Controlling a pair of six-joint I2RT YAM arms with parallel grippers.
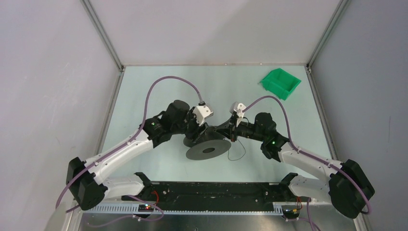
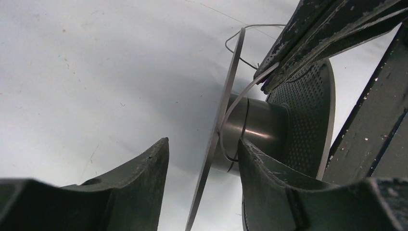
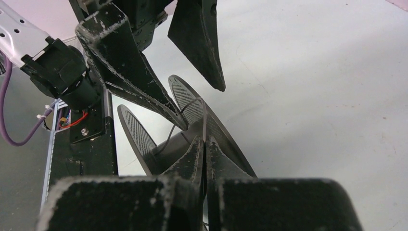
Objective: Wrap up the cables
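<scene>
Seen from above, two robot arms are meeting at the middle of a pale bench point(image 1: 144, 96) over a dark grey spool point(image 1: 208, 149), which is tilting with one flat disc facing up. The left end effector point(image 2: 204, 144) is standing released, its two dark fingers spread apart and straddling the thin edge of one spool disc. One finger is sitting on the outer side of that disc, and the other is reaching into the gap between the two discs, close beside the shiny hub. The right end effector point(image 3: 204, 140) is clenched, its fingertips pressing together and pinching the cables point(image 2: 235, 103), a very thin, dark, wiry strand. From that pinch the strand is curving down to the hub and bending partly around it, between the discs. In the overhead view, more of the strand is curling loosely just to the right of the spool. A green bin point(image 1: 281, 83) is sitting well apart from the arms, near the far right corner of the bench.
</scene>
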